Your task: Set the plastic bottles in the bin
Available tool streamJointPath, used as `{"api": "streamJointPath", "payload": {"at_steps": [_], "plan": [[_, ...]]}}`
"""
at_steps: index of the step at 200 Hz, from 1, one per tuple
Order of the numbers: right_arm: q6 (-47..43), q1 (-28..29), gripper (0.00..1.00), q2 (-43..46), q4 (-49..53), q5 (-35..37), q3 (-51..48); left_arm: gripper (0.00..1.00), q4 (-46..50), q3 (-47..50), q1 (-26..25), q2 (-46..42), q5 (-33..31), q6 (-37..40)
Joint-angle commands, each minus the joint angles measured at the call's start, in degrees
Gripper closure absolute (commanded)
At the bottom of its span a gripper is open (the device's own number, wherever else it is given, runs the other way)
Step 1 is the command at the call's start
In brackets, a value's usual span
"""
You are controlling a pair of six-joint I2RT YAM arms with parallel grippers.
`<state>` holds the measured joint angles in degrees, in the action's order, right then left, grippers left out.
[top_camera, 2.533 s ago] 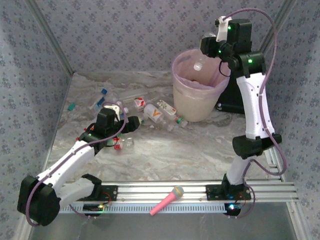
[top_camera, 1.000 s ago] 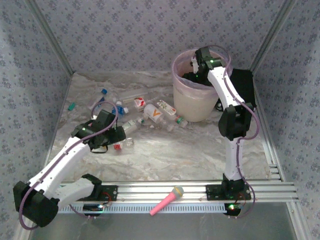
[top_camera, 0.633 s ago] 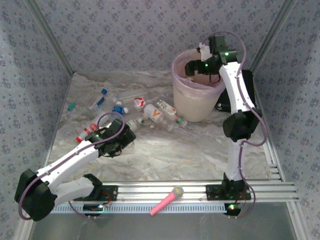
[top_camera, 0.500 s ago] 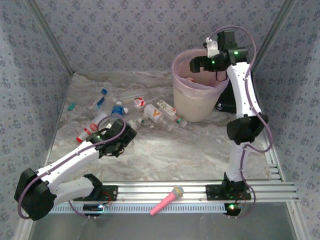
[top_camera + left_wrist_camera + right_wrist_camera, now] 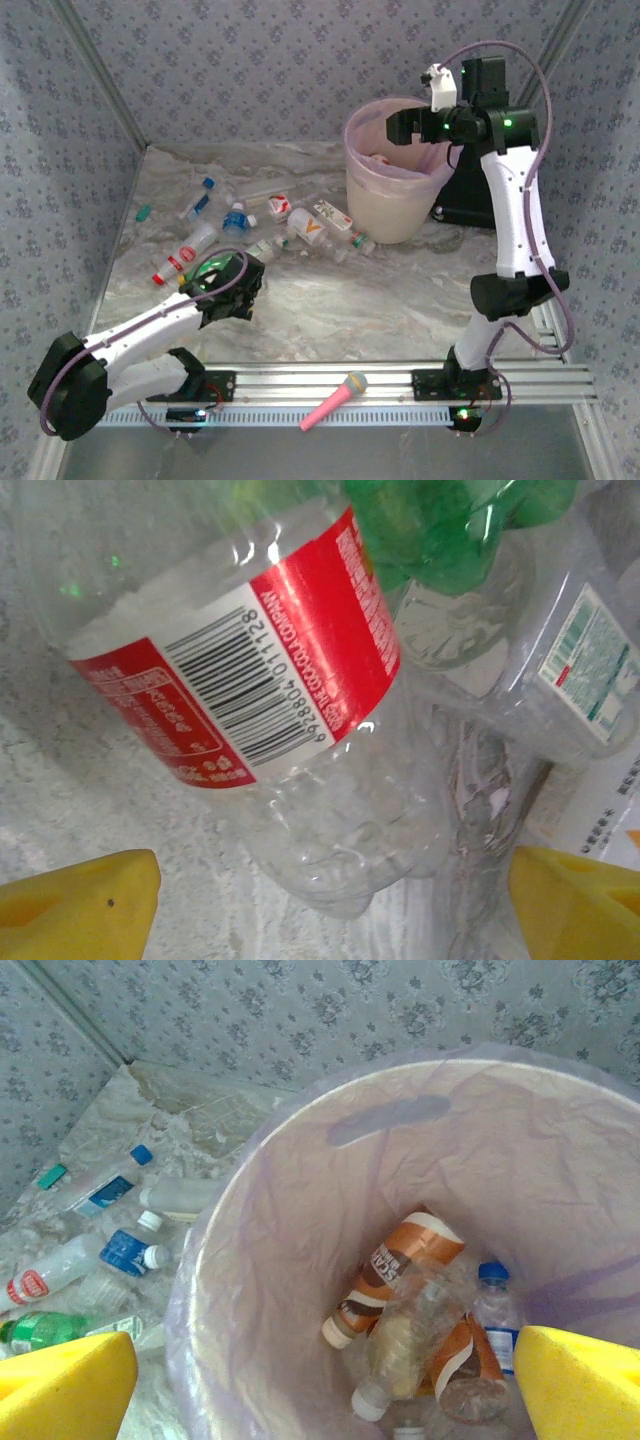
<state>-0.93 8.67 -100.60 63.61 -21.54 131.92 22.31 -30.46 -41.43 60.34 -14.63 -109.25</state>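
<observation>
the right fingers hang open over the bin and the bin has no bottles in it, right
No: the bin holds several bottles, among them an orange-labelled bottle, as the right wrist view shows. The right fingers do hang open over the bin.

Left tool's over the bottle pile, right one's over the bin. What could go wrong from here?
1. The left tool stands open either side of the red-label bottle, crowded by a green bottle and other clear bottles; closing may pinch a neighbour too or squirt the smooth bottle out.
2. The right tool hangs open over the bin; leaving low could snag the pink liner on its rim.
</observation>
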Motion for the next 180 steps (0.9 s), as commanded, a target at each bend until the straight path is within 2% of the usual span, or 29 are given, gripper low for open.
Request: {"api": "streamJointPath", "payload": {"at_steps": [1,91,124,180], "plan": [[0.3,0.4,0.02,2.6,-1.2,-1.3,-1.4,0.11,-3.6,2.5,-0.4,0.7,-2.7,-5.4],[-0.3,0.8,0.02,5.1,-1.2,-0.3,-4.3,0.15,-9.0,3.3,1.1,7.0,-2.5,-6.6],[-0.5,1.0,0.02,5.5,-1.0,0.3,-4.6,0.23,-11.8,4.7,1.1,9.0,-0.9,-7.9],[-0.3,0.9,0.03,5.5,-1.2,0.6,-5.2,0.34,-8.4,4.7,1.1,6.3,-1.6,-8.1]]}}
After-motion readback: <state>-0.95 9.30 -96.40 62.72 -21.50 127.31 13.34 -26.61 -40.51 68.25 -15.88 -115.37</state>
